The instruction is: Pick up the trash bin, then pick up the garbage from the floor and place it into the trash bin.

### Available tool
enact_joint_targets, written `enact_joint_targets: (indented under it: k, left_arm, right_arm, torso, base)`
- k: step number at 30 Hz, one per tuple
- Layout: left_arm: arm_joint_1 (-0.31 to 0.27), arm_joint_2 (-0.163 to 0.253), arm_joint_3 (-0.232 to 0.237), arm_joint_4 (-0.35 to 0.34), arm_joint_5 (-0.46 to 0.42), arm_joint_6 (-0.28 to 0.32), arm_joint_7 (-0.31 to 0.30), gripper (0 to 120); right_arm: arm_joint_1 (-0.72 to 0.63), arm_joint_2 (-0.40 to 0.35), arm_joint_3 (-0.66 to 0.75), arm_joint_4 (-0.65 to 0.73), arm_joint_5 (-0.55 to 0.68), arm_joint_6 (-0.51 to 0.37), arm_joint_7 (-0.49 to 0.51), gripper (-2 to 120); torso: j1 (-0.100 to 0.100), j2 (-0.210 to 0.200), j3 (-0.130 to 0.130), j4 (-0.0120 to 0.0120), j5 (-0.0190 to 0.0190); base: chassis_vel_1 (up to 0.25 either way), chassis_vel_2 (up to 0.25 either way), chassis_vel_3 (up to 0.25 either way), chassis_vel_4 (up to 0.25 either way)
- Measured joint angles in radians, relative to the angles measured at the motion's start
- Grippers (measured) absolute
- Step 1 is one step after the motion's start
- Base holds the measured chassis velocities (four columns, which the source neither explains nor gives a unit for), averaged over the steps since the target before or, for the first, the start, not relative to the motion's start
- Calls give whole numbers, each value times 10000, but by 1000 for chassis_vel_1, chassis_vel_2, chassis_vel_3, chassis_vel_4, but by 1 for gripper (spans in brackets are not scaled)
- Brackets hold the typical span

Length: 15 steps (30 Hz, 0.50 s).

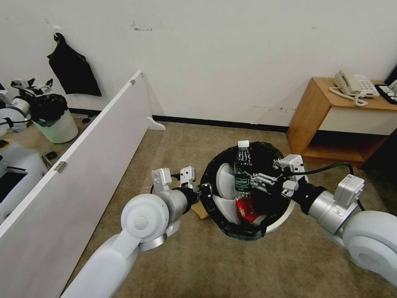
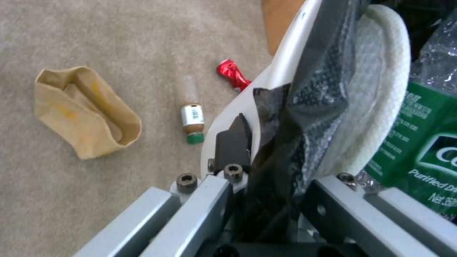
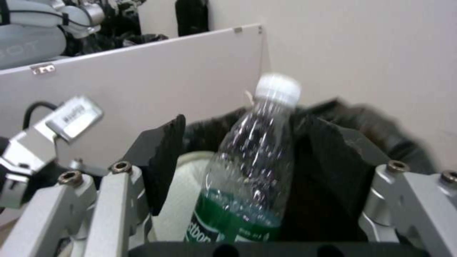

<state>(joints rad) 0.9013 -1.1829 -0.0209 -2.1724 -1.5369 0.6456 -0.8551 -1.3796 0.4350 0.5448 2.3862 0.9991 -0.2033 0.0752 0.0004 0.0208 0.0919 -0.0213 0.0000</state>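
While I hold the trash bin (image 1: 231,225) up off the carpet, the risk I'm watching is the thin rim slipping out of my left gripper (image 2: 247,160), since only plastic and crinkly bag sit in that pinch and the load is growing. Over on the other side, the bottle (image 1: 242,169) could tip past the rim instead of dropping in, because it stands tall and leans between pads that look spread wider than it. Left fingers (image 2: 233,141) first: narrow, clamped on the rim, one outside on the white wall, the other inside against the black liner, with a white slipper (image 2: 376,107) just beyond that inner finger. Down on the floor past the outer finger lie a tan paper bag (image 2: 85,110), a small bottle (image 2: 192,119) and a red wrapper (image 2: 232,74), still to collect. Right gripper (image 3: 247,157) now: over the bin mouth, jaws apart, the clear green-labelled bottle upright between the pads; I can't tell whether either pad touches it
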Motion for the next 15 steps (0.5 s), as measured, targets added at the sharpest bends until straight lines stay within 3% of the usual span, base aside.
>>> enact_joint_targets:
  k: [7,13,15]
  left_arm:
    - [137,-24,-163,-2,-70,-99,-293,1]
    - [-14,166,-217,-168,-588,-142,-1153,1]
    - [-81,372,-244,-209,-826,-139,-1718,1]
  right_arm:
    - [149,-303,197,237,145,188,-109,70]
    - [208,-447,409,427,337,434,-237,70]
    - [332,-548,681,457,601,611,-389,70]
  torso:
    - [0,0,0,-1,0]
    - [0,0,0,-3,-1]
    - [0,0,0,0,-1]
  base:
    - [0,0,0,0]
    - [0,0,0,0]
    - [0,0,0,0]
